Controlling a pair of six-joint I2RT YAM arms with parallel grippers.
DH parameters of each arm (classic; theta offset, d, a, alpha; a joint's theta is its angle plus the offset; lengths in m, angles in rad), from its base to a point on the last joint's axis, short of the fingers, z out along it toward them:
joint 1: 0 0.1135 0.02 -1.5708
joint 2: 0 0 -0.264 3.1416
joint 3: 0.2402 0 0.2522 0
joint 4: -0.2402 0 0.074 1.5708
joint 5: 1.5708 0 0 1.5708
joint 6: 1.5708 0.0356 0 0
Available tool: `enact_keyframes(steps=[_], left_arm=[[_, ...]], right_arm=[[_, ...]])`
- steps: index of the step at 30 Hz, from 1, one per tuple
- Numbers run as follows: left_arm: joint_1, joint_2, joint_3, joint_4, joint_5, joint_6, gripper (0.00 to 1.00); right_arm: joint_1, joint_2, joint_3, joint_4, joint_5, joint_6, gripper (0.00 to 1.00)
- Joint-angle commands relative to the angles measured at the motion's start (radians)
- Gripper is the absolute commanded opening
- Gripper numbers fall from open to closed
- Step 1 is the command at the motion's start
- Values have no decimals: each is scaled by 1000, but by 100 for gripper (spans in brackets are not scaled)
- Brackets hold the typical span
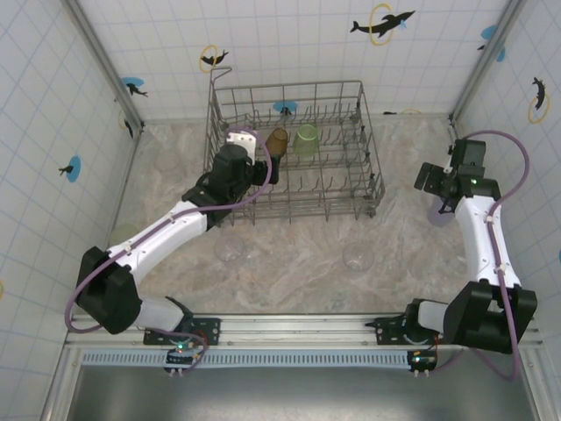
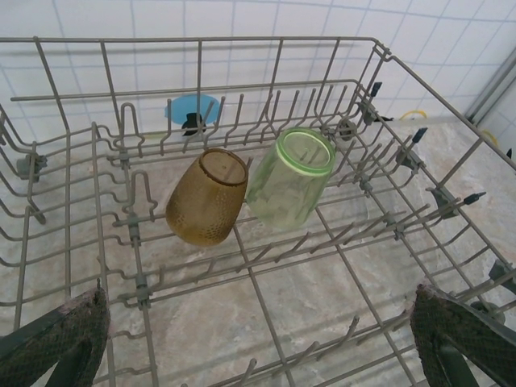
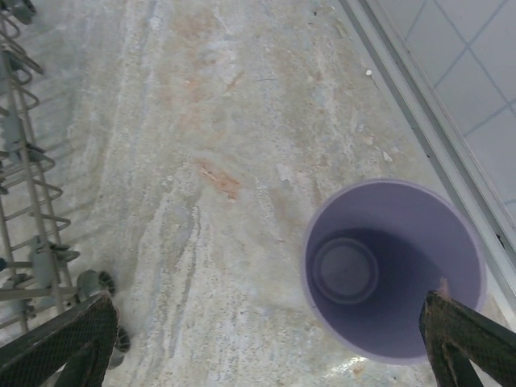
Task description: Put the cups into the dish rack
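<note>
Clear cup, L (image 1: pixel 230 248): stands on the table (image 1: pixel 298 263), lower-left of centre in the top view, just below the rack's near edge and beside the L forearm.
L hand (image 1: pixel 270 165): reaches into the rack's left part in the top view. Fingers spread wide, nothing between them. In the L wrist view (image 2: pixel 258 347) the fingertips (image 2: pixel 56 339) sit at the bottom corners, w/ rack wires between.
Amber cup (image 1: pixel 277 140): inside the rack, far half, just beyond the L hand. Centre-left of the L wrist view (image 2: pixel 208 197), tilted against the tines.
Green cup (image 1: pixel 306 140): inside the rack, right of the amber cup close to but not touching it. Centre of the L wrist view (image 2: pixel 292 177), also tilted on the tines.
Dish rack (image 1: pixel 372 149): upper centre of the top view, on the table. Its wires span the L wrist view (image 2: pixel 242 39), and its edge runs down the left side of the R wrist view (image 3: pixel 16 161).
Clear cup, R (image 1: pixel 358 255): on the table, below the rack's near-right corner, well apart from both hands.
R hand (image 1: pixel 436 182): right side of the top view, pointing down, clear of the rack. Fingers wide apart, holding nothing (image 3: pixel 266 347).
Lilac cup (image 3: pixel 395 270): upright on the table, mouth up, lower right of the R wrist view, close to the right fingertip; can't tell if touching. Partly under the R arm in the top view (image 1: pixel 441 213).
</note>
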Motion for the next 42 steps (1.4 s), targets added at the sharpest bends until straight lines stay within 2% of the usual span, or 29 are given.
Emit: enact_keyframes(steps=[1,12,17,23,28,32,37,39,42], left_arm=[[1,-31,-20,-15,-1,-52,98],[0,-31,-27,-23,0,-60,98],[0,-27,-32,-28,4,-69,98],[0,-26,-36,-31,7,-74,98],[1,-24,-32,-38,0,-72,98],[1,-24,-28,-45,-6,-68,98],[0,-24,-35,-48,-10,-68,98],[1,-24,-36,-49,-7,-68,98],[1,-24,-31,-52,-6,-68,98]], right_arm=[[-12,18,-17,18,-25,-34,99],[-19,81,-33,54,-42,-30,86],[-24,121,-33,55,-11,-46,80],[-29,166,-13,53,-13,-49,66],[-31,208,-2,58,-11,-51,62],[-32,245,1,62,5,-51,54],[-32,282,5,53,2,-45,35],[-32,284,10,50,-3,-42,21],[-32,273,9,56,-7,-36,6]])
